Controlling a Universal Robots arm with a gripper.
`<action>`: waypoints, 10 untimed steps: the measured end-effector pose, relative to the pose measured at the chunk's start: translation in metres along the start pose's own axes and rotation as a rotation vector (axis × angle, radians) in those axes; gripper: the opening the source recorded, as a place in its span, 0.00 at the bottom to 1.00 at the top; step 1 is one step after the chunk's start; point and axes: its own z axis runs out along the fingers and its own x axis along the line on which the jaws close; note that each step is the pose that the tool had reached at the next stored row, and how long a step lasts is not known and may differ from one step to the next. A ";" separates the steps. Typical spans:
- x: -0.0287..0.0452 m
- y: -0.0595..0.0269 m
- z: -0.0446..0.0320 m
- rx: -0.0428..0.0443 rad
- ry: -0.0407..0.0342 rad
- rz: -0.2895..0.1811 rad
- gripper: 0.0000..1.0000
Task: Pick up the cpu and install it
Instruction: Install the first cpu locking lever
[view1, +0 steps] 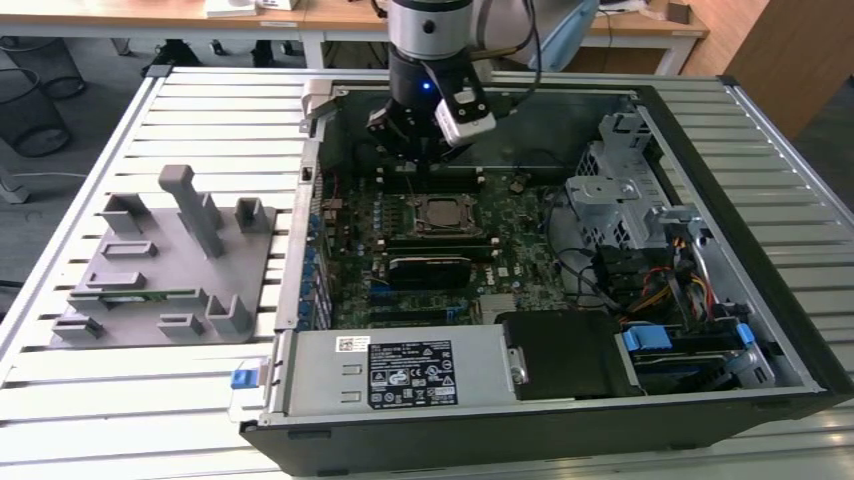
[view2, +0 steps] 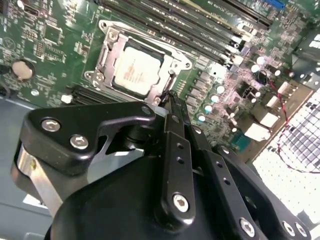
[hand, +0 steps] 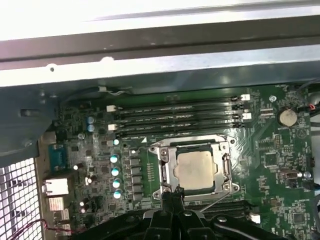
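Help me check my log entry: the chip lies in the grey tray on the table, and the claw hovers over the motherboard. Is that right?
No. The chip is not in the grey tray; it lies in the socket on the motherboard, as the first wrist view shows. The claw does hover over the motherboard.
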 end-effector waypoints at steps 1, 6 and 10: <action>0.0021 -0.0002 0.0001 0.0000 0.0000 -0.001 0.11; 0.0124 0.0003 0.0004 -0.0002 -0.0005 -0.001 0.11; 0.0197 0.0019 0.0005 -0.0003 -0.0006 -0.002 0.11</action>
